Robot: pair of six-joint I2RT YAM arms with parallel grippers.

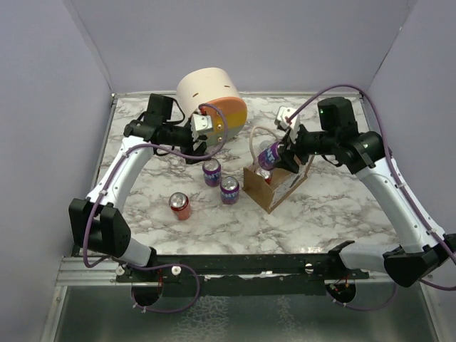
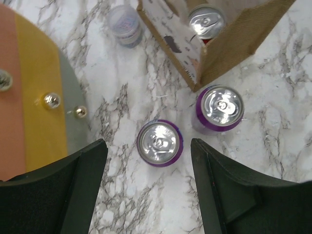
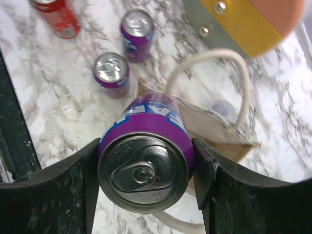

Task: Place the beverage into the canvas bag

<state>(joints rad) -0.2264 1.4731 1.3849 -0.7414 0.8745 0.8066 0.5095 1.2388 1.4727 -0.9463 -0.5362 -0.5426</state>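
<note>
My right gripper (image 1: 276,153) is shut on a purple beverage can (image 3: 145,146), gripped by its sides and held tilted just above the canvas bag's (image 1: 276,189) open top. The bag's tan wall (image 3: 233,146) and cream rope handle (image 3: 209,57) lie right behind the can. A red can (image 2: 206,22) stands inside the bag (image 2: 234,41). My left gripper (image 2: 147,148) is open, hovering over two more purple cans (image 2: 160,143) (image 2: 220,108) that stand on the marble left of the bag. Nothing is between its fingers.
A big cream cylinder with an orange-yellow face (image 1: 212,96) stands at the back, close to my left gripper (image 1: 203,130). A red can (image 1: 179,206) stands front left. A small pale round object (image 2: 124,24) sits beside the bag. Grey walls enclose three sides.
</note>
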